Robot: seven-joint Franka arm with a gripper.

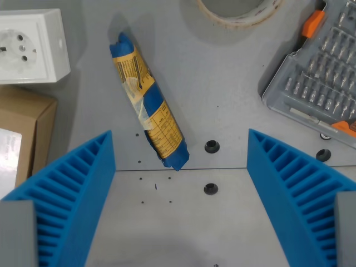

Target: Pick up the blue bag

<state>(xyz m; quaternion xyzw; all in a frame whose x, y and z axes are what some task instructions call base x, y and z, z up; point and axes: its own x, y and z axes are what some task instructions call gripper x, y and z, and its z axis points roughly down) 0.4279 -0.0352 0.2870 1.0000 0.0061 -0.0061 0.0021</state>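
Fingers (83,194) stood wide apart and empty, while the blue bag (147,101) lay beyond them toward the wrist view's left, its long axis slanting across their gap.

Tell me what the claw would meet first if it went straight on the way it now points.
Probably bare grey tabletop: the open claw is centred at the right edge of the lower end of the rolled blue and yellow bag, so it might only graze it. Depth is unclear.
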